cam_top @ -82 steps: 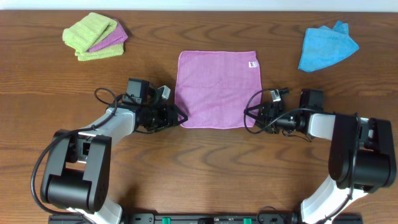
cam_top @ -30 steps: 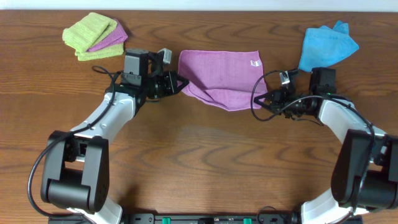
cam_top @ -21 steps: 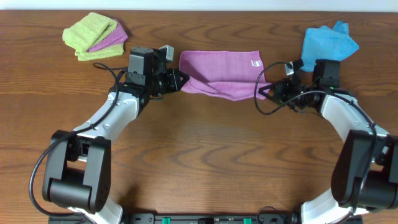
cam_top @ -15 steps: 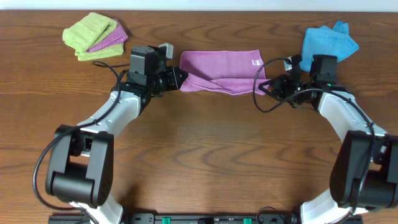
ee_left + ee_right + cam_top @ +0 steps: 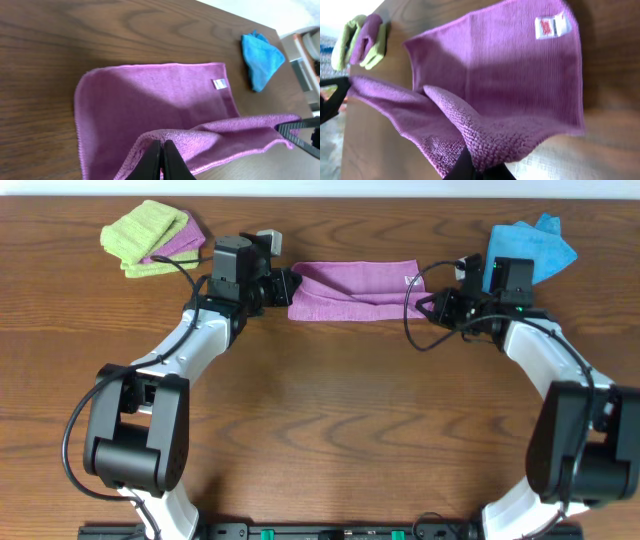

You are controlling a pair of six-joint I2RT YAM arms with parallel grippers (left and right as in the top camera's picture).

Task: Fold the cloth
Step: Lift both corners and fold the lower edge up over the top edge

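The cloth (image 5: 352, 280) is gripped along its lifted edge by the closed left hand (image 5: 288, 286) and right hand (image 5: 418, 304). The first fold is judged half made, not yet laid flat.

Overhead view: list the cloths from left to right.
stack of folded lime-green and purple cloths → purple cloth, half folded → bright blue cloth
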